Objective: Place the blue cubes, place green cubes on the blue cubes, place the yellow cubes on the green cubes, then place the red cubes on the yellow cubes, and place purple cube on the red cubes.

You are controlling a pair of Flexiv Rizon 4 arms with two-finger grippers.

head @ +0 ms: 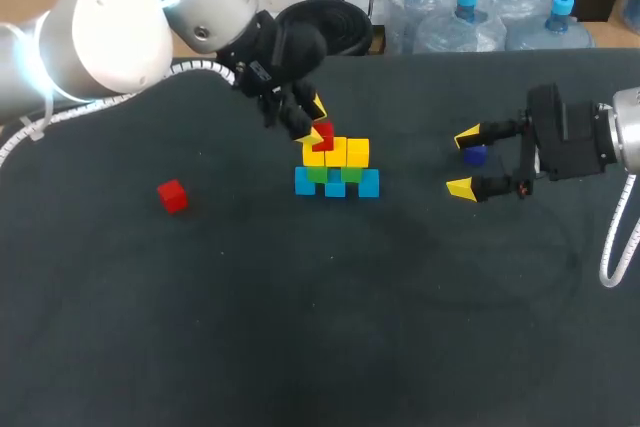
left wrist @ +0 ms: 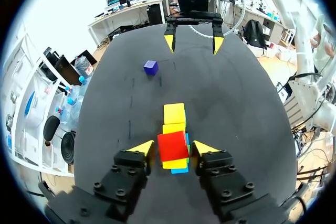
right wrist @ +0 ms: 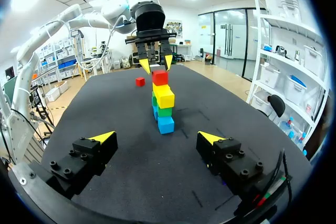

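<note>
Nearest me, a loose red cube [head: 172,195] lay alone on the bench [head: 300,327], well apart from everything else. I judged it light, rigid and probably smooth-faced. The grip I would choose is square across two opposite flat faces, at mid-height, never on the corners, where it could twist out.

Further in stood the build. The blue cubes [head: 369,183] sat in a row on the bench, with green cubes [head: 351,173] on them and yellow cubes [head: 358,152] on the green. Nothing appeared to lock these layers together, so I took the whole thing to be easily shoved. A sideways nudge from a finger would likely scatter it.

My right gripper [head: 463,161] hung open off to the right of the build, holding nothing. The purple cube [head: 475,155] was on the bench close to it. From the head view it seemed to sit by one finger, while the left wrist view put it off to one side, so I could not tell which. I expected it to handle like the others.

Farthest back, my left gripper [left wrist: 172,144] was opening around the second red cube [head: 322,134], a yellow tip by each side face. That cube rested across the leftmost and middle yellow cubes, turned slightly off square. Releasing it called for opening straight and lifting clear without dragging.
</note>
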